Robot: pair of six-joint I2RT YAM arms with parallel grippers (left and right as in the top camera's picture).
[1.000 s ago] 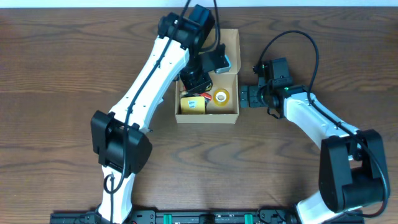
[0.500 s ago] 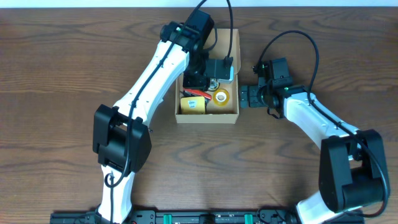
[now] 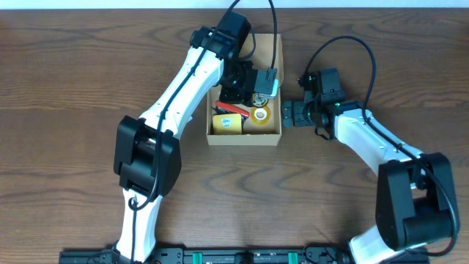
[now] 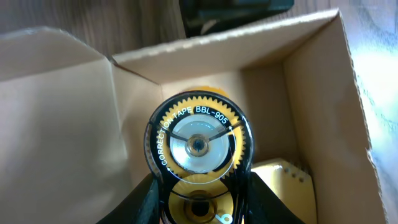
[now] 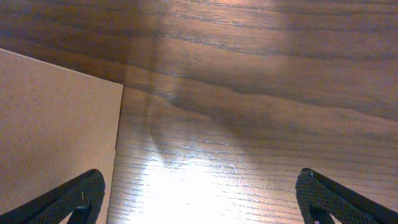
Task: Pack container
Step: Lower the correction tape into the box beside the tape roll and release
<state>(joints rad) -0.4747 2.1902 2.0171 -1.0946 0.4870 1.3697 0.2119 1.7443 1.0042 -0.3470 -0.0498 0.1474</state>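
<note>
Upper centre: left end effector (image 4: 199,196) clamped on correction tape (image 4: 198,144) over the box (image 3: 272,136); right end effector (image 3: 287,114), fingers apart, just right of the box.

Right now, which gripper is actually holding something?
The left gripper, above the container, is shut on the correction tape dispenser. The right gripper is open and empty, beside the container's outer wall.

Overhead view: even light, sharp, with mild shade inside the tan cardboard box (image 3: 244,139). Right wrist view: strong white glare on the dark brown wooden bench (image 5: 205,180), dimmer above. Left wrist view: round black-and-yellow correction tape dispenser (image 4: 198,146) sharp; bench right of the box washed out.
</note>
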